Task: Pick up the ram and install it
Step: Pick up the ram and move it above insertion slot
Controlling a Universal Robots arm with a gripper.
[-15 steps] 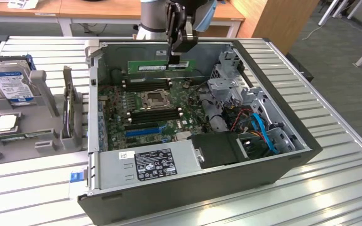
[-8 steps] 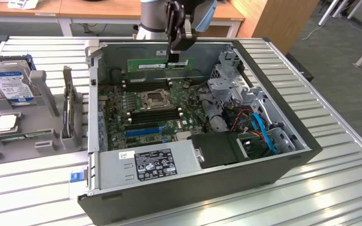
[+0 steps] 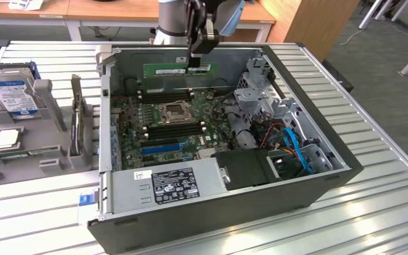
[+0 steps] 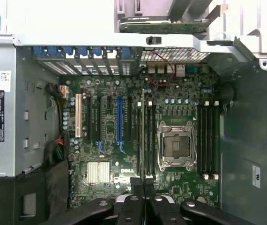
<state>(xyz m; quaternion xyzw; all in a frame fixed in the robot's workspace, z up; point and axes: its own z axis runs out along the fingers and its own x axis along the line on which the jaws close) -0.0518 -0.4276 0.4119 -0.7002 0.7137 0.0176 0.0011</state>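
The gripper (image 3: 198, 67) is pinching the ram (image 3: 168, 69) by its top edge, upper centre of the exterior view. It is hanging parallel to the memory slots (image 3: 165, 95), probably to match them.

thin green circuit-board RAM stick (image 3: 165, 69) w/ dark chips, green mobo PCB (image 4: 185, 185), long blue plastic slot (image 4: 119, 119), silver HDD (image 3: 9, 90) w/ blue-white label
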